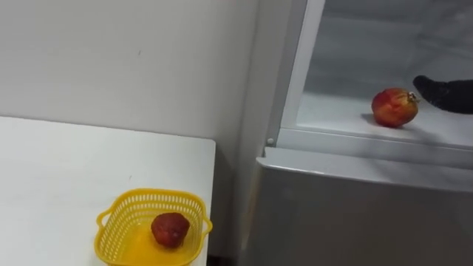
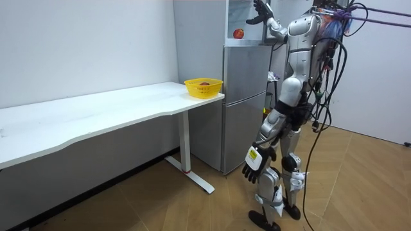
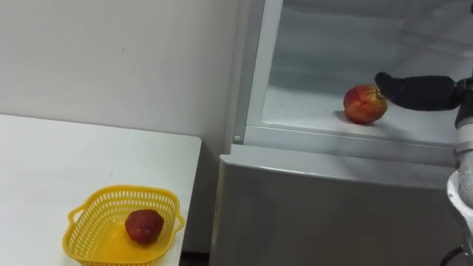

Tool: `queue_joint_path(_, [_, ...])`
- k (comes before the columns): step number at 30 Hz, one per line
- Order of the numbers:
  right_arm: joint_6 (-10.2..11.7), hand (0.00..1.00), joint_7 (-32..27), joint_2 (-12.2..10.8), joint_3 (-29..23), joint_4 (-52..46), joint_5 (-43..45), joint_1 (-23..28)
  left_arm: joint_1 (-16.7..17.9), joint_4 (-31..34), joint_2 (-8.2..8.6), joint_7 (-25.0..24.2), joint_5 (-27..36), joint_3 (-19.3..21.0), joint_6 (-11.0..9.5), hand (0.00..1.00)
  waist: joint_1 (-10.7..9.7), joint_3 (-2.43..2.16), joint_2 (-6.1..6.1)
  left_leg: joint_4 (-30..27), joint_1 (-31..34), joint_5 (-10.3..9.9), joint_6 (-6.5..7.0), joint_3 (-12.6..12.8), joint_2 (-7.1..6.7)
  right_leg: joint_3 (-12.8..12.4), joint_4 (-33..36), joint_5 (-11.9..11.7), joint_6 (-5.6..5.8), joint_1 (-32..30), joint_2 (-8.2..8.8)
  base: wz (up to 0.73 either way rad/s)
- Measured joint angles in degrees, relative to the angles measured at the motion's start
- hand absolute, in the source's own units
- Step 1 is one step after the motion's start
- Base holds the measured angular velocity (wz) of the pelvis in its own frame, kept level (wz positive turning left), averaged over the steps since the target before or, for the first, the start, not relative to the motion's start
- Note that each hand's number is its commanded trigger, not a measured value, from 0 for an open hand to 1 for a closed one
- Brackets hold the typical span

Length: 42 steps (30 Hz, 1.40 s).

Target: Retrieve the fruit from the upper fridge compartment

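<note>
The robot stands facing the fridge (image 2: 244, 96), upper door open, right arm raised into the top compartment. There is the pomegranate (image 1: 394, 108) on the white fridge shelf (image 1: 336, 118), towards the near edge and right of the door frame. It is close to round, so there is hardly a long axis to speak of. Its little crown nub sits at the upper right and points right, straight at the incoming fingers. The skin is red with yellow-orange patches and looks smooth and glossy.

The right robot hand (image 1: 448, 94) comes in from the right, dark fingers stretched out fairly straight. One fingertip is right against the fruit's crown side and nothing is wrapped round the fruit.

The left robot hand (image 2: 254, 165) hangs by the thigh, fingers loose and holding nothing.

Down to the left, on the near right corner of the white worktop (image 1: 66, 170), sits a yellow basket (image 1: 151, 194) with a darker red fruit (image 1: 170, 228) lying inside it.
</note>
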<state>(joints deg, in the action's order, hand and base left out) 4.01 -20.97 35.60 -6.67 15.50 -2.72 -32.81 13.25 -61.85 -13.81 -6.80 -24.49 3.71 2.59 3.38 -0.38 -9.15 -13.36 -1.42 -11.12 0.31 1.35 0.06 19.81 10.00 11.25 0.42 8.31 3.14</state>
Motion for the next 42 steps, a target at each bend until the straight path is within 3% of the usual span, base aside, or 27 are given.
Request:
queue_joint_path(5, [-0.48,0.00,1.33,1.83,1.33,2.81,-1.62,-1.60,0.56,0.12,-0.59,0.06,0.15,0.00,0.08,0.00,0.02,0.03,-0.05,0.00,0.22,0.00,-0.01,-0.05,0.00,0.61,0.05,0.00,0.00,-0.12,0.05,0.00])
queue_joint_path(11, [-0.64,0.00,3.72,1.91,3.71,8.89,-3.86,-4.42,1.06,0.16,-0.89,0.18,0.12,0.00,0.91,0.00,-0.12,0.23,-0.14,-0.02,0.36,0.01,-0.02,-0.04,0.02,0.74,0.05,0.00,0.00,-0.17,0.04,0.01])
queue_joint_path(23, [-1.74,0.00,7.36,1.98,6.09,13.04,-9.57,-4.59,1.69,1.24,-0.95,0.42,0.12,-0.02,1.24,0.00,0.22,0.26,-0.25,-0.29,0.90,0.04,-0.06,-0.11,0.03,0.80,0.01,0.00,0.00,-0.96,0.00,0.01])
queue_joint_path(42, [-2.24,0.00,6.12,3.31,7.79,13.07,-10.71,-6.77,2.37,1.15,-1.81,0.48,0.10,-0.02,2.27,0.00,0.41,0.12,0.25,-0.29,1.85,0.10,-0.16,-1.06,0.01,2.13,0.03,0.00,0.00,-1.36,-0.04,0.02])
